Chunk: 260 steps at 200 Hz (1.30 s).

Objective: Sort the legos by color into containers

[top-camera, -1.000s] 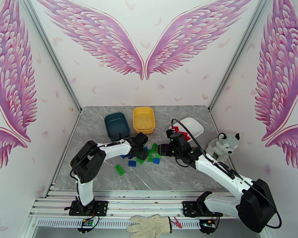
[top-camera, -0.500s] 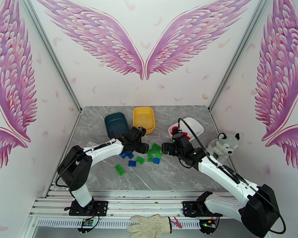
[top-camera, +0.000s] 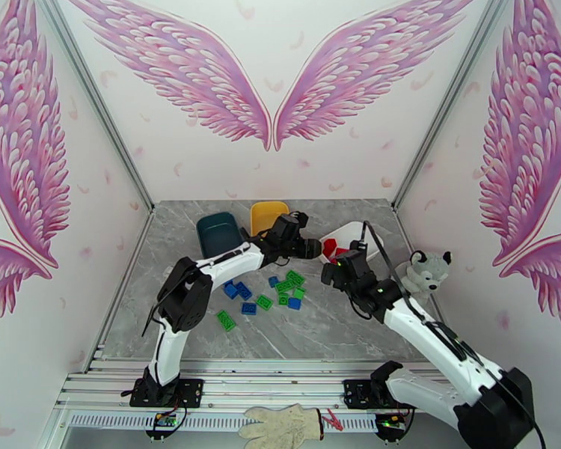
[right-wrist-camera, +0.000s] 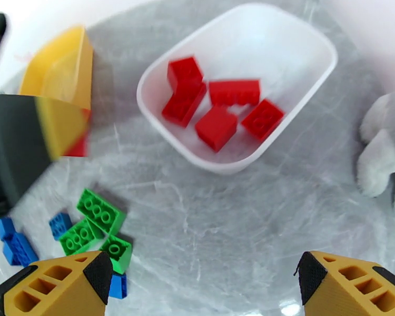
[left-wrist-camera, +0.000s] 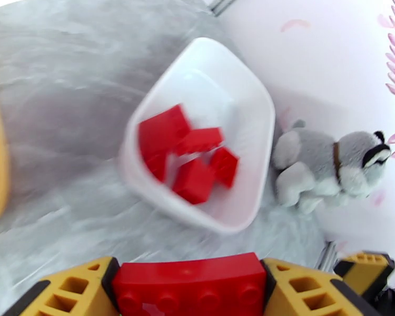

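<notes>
My left gripper [top-camera: 313, 247] [left-wrist-camera: 189, 283] is shut on a red brick [left-wrist-camera: 189, 284] and hangs just left of the white tub [top-camera: 348, 232] [left-wrist-camera: 258, 132] [right-wrist-camera: 324, 48]. That tub holds several red bricks [left-wrist-camera: 195, 180] [right-wrist-camera: 216, 127]. My right gripper [top-camera: 331, 272] [right-wrist-camera: 201, 275] stands open and empty above the table, near the white tub's front. Green bricks [top-camera: 289, 282] [right-wrist-camera: 97, 211] and blue bricks [top-camera: 243, 292] [right-wrist-camera: 18, 246] lie loose in the table's middle. The yellow tub [top-camera: 264, 212] [right-wrist-camera: 60, 69] and dark teal tub [top-camera: 217, 232] stand at the back; my left arm hides part of both.
A plush husky [top-camera: 422, 275] [left-wrist-camera: 329, 164] [right-wrist-camera: 387, 132] sits right of the white tub, close to my right arm. One green brick [top-camera: 226, 320] lies apart at the front left. The frame posts and walls close in the table's sides.
My left arm swung from the brick pile rightward to the white tub, carrying the red brick. My right gripper drew back to the right, away from the pile.
</notes>
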Each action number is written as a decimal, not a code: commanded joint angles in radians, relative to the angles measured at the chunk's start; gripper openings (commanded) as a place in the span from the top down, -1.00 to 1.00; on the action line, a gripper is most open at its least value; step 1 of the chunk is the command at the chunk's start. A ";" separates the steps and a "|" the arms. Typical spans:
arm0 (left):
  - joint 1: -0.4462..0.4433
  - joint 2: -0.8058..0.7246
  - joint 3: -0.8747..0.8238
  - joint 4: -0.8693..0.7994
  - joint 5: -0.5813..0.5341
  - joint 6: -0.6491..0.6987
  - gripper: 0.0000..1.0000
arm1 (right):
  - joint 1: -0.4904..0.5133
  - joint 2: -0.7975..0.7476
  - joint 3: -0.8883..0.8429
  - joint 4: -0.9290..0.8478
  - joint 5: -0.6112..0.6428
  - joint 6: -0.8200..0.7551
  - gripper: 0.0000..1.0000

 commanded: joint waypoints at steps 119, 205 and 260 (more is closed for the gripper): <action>-0.051 0.231 0.376 0.080 0.099 -0.146 -0.80 | -0.018 -0.185 -0.050 -0.038 0.112 0.007 -0.98; -0.042 -0.233 -0.108 0.048 -0.217 0.038 -0.80 | -0.018 -0.200 -0.087 0.061 -0.071 -0.100 -0.94; -0.043 -0.578 -0.523 0.026 -0.520 0.121 -0.76 | -0.018 -0.067 -0.105 0.207 -0.388 -0.139 -0.75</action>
